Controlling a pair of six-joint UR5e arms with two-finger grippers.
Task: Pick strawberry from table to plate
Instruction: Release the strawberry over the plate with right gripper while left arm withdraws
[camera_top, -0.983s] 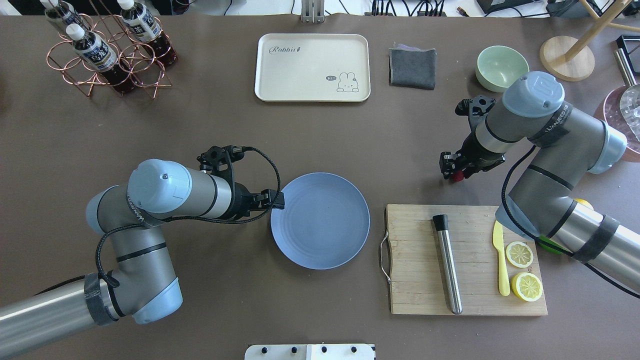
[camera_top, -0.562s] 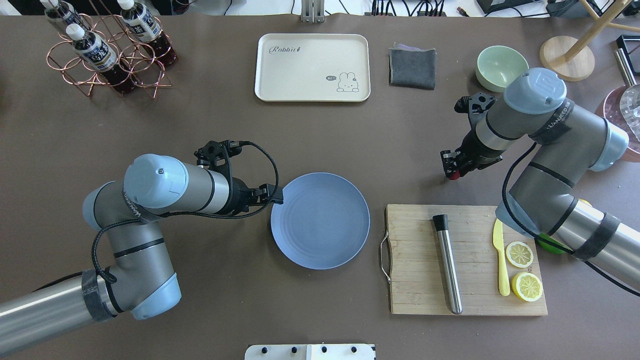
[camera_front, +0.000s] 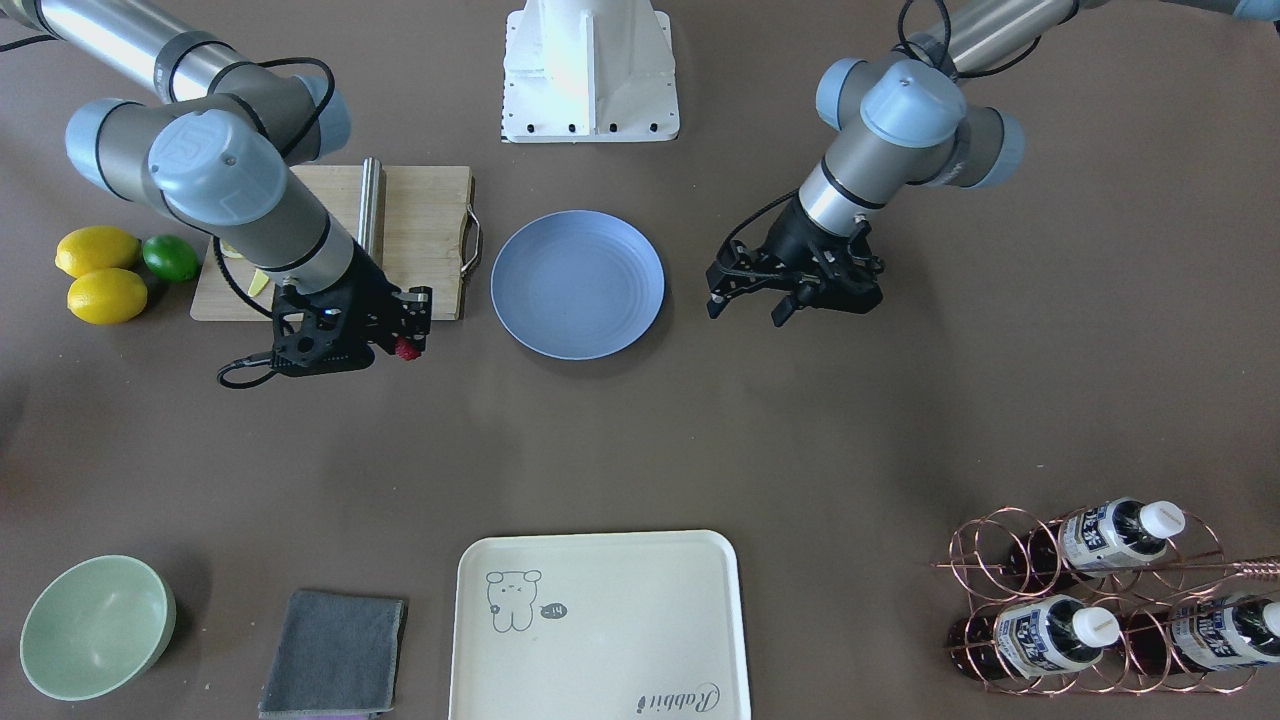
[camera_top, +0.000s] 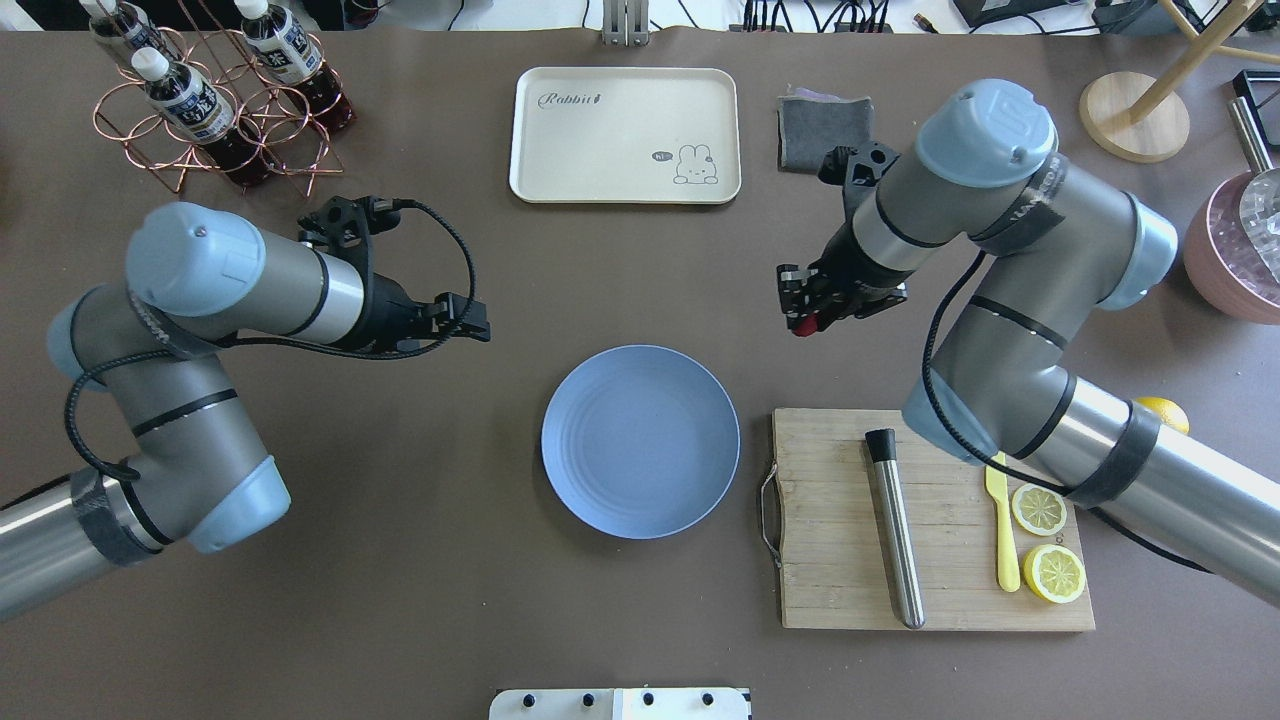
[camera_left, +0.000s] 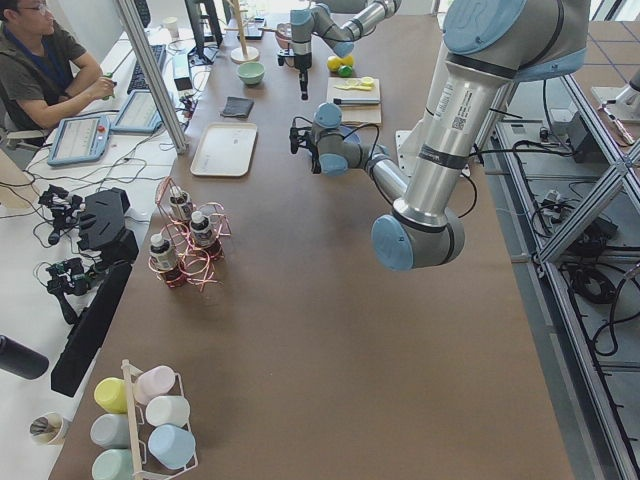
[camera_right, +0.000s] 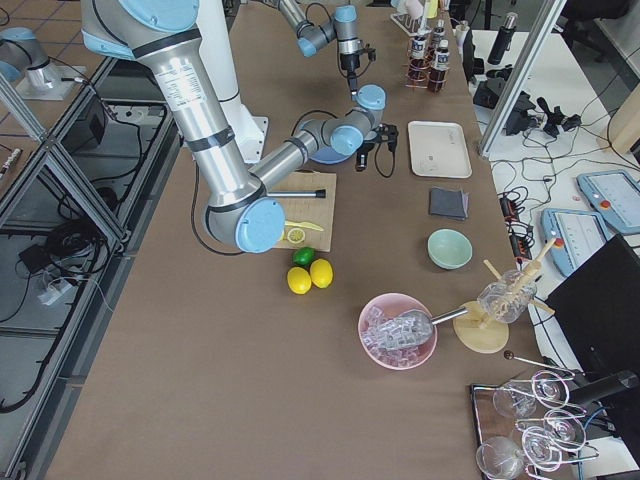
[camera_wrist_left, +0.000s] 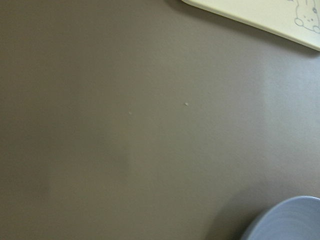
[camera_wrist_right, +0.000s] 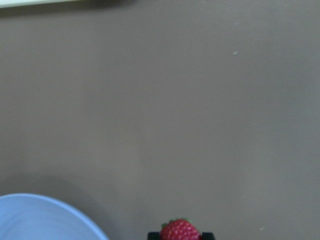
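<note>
The strawberry (camera_top: 803, 325) is small and red, pinched in my right gripper (camera_top: 800, 316), which is shut on it above the bare table (camera_top: 640, 270), up and to the right of the plate. The round periwinkle-blue plate (camera_top: 640, 440) lies flat with nothing on it. In the front-facing view the strawberry (camera_front: 405, 349) hangs at the right gripper (camera_front: 407, 338), left of the plate (camera_front: 577, 284). The right wrist view shows the strawberry (camera_wrist_right: 180, 231) at the bottom edge and the plate's rim (camera_wrist_right: 40, 215) at lower left. My left gripper (camera_top: 480, 326) stands open and holds nothing, up and to the left of the plate.
A wooden cutting board (camera_top: 830, 520) right of the plate carries a steel muddler (camera_top: 895, 525), a yellow knife (camera_top: 1003, 525) and lemon slices (camera_top: 1052, 572). A cream tray (camera_top: 625, 135), grey cloth (camera_top: 812, 130) and bottle rack (camera_top: 215, 95) stand at the far side. Lemons (camera_front: 100, 272), a lime (camera_front: 170, 257) and a green bowl (camera_front: 95, 625) are also present.
My right gripper has carried the strawberry left and farther across the table, closer to the plate. My left gripper has drawn back from the plate's rim, leftward and away.
</note>
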